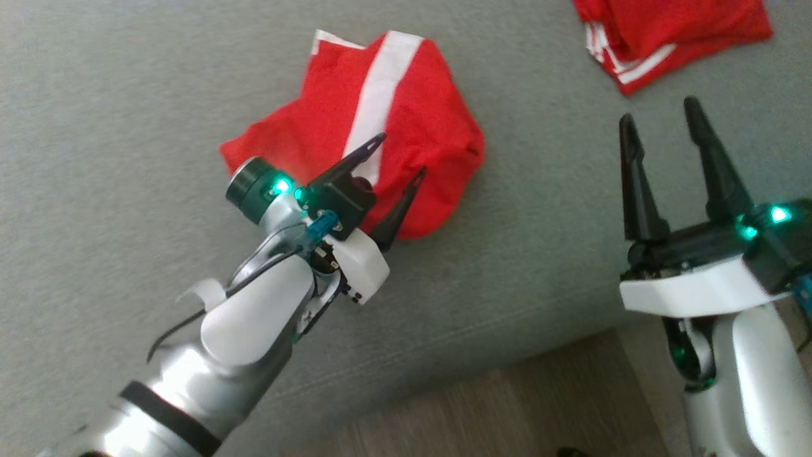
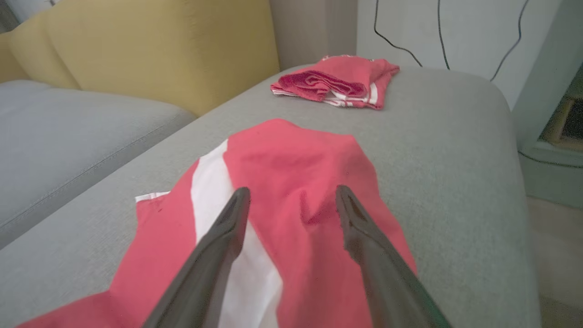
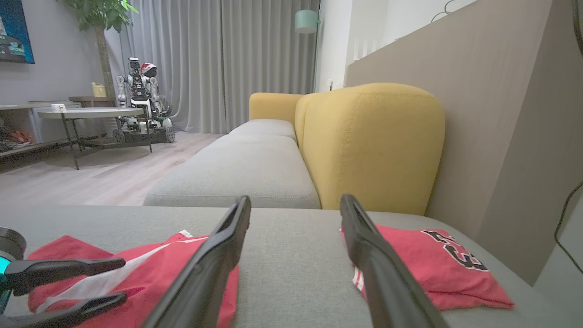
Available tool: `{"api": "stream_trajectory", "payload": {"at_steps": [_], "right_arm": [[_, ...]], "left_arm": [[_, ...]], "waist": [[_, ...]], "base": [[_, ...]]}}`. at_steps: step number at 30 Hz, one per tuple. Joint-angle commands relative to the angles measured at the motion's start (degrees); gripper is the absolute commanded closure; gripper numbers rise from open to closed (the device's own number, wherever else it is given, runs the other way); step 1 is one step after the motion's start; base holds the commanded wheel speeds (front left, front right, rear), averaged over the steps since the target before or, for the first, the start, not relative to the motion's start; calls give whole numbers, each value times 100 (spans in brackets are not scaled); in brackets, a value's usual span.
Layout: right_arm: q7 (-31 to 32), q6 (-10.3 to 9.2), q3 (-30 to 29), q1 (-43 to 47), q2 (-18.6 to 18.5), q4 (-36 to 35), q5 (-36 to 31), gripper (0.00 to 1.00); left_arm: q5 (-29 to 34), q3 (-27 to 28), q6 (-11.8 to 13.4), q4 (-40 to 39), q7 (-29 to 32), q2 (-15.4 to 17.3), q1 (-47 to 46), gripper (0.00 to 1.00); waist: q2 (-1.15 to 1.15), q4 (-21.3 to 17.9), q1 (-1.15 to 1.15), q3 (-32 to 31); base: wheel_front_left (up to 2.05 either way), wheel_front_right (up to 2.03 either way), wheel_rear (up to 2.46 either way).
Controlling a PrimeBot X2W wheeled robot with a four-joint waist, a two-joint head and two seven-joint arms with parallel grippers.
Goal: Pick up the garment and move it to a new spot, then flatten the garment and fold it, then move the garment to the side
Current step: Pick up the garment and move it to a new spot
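The garment (image 1: 419,108) is a crumpled red piece with a broad white stripe, lying on the grey sofa cushion (image 1: 127,127). My left gripper (image 1: 402,154) hovers just over its near part, open, with no cloth between its fingers. In the left wrist view the left gripper (image 2: 292,190) stands wide above the red garment (image 2: 291,155), one finger over the white stripe. My right gripper (image 1: 659,109) is open and empty over bare cushion to the right of the garment. The right wrist view shows the right gripper (image 3: 296,199), the garment (image 3: 59,248) and the left gripper (image 3: 122,279) at its lower left.
A second red garment (image 1: 666,25), folded, with white trim and black print, lies at the cushion's far right corner (image 2: 337,82) (image 3: 423,264). The cushion's front edge drops to a wooden floor (image 1: 507,412). A yellow backrest (image 3: 369,141) rises behind the sofa.
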Motion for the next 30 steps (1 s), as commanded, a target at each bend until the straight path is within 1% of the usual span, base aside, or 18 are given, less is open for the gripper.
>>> {"api": "stream_trajectory", "payload": {"at_steps": [1,4,8,10,12,15,16,20,27,30], "right_arm": [[-37,-2,156,108,21,-120,67,0],[-37,-2,158,228,21,-44,103,0],[-37,-2,92,372,21,24,133,0],[-37,-2,72,449,21,67,125,0],[-37,-2,38,518,21,119,125,0],[-37,-2,-51,634,21,197,121,0],[-37,-2,-51,634,21,197,121,0],[-37,-2,-156,845,21,260,59,0],[-37,-2,-255,1372,21,85,125,0],[-37,-2,-310,1629,21,73,160,0]], "left_arm": [[-129,374,177,-312,-81,43,68,0],[-355,745,509,-779,-112,12,525,0],[-566,1442,924,-1745,-117,-8,1354,0],[-571,1798,1066,-2165,-117,-20,1802,0],[-573,2152,1146,-2485,-118,-80,2252,0],[-511,2570,1129,-2794,-118,-219,2864,0],[-511,2570,1129,-2794,-118,-219,2864,0],[-233,2979,1033,-3102,-119,-406,3544,0],[633,3583,1089,-3880,-119,-638,4435,0],[810,3749,1000,-4027,-119,-693,4715,0]], "waist": [[0,358,0,-258],[0,723,0,-480],[0,1201,0,-717],[0,1422,0,-820],[0,1609,0,-922],[0,1845,0,-1089],[0,1845,0,-1089],[0,2037,0,-1357],[0,2131,0,-1663],[0,2114,0,-1731]], "base": [[0,0,0],[0,0,0],[0,0,0],[0,0,0],[0,0,0],[0,0,0],[0,0,0],[0,0,0],[0,0,0],[0,0,0]]}}
